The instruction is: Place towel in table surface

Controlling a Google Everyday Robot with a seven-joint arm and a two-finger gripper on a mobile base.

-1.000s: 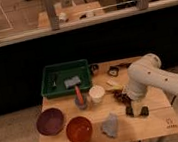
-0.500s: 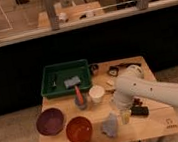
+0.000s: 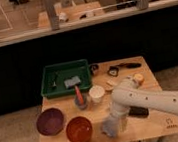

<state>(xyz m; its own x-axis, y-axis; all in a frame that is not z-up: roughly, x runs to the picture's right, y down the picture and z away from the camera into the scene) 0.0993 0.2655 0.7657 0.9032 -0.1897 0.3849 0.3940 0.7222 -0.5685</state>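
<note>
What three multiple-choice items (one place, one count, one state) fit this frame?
1. Where is the gripper? A over the white cup; B low at the towel, near the front edge of the table surface; C over the black object.
2. How many bowls? A one; B four; C two.
3. State of the green tray? A holding a grey pad; B empty; C flipped over.
Key: B, the arm's end sits at the towel; C, only a purple bowl and an orange bowl; A, the pad lies inside the tray.
</note>
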